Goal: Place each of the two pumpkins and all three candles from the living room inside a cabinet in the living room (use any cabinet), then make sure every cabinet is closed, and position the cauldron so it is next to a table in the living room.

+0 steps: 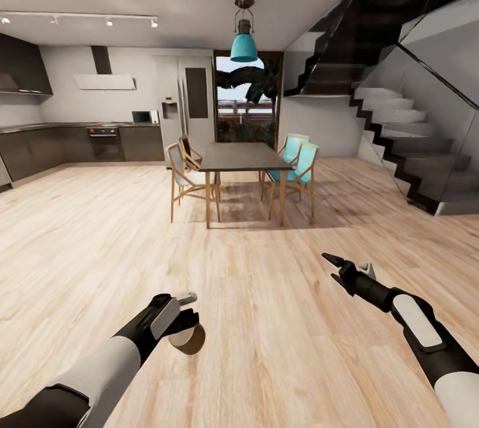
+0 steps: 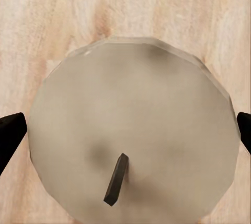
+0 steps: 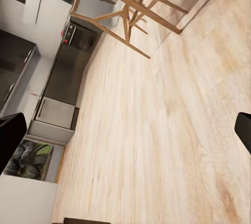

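Carrying a candle (image 1: 188, 337), the left gripper (image 1: 186, 318) sits low over the wooden floor (image 1: 266, 321), its fingers clamped on the candle's rounded sides. In the left wrist view the candle (image 2: 130, 135) lies directly ahead of the claw, flat top and dark wick (image 2: 116, 179) turned toward the camera, with a black fingertip (image 2: 10, 135) pressed at each flank; its short axis therefore runs along the claw's own line, so it would leave the fingers base first.

The right gripper (image 1: 349, 268) hangs over bare floor, jaws spread and holding nothing; its wrist view shows floorboards, kitchen units and wooden chair legs.

Ahead of both claws, well apart from them, stands the dark dining table (image 1: 243, 157) with wooden chairs (image 1: 181, 175), and beyond it the kitchen units (image 1: 73, 145); a staircase (image 1: 412, 155) rises off to the right arm's side. None of this is where the candle belongs, so the robot appears to be in transit. The low brown cabinet lies somewhere outside this scene, and the next move likely calls for turning the base toward it, with the left arm the one to deliver.
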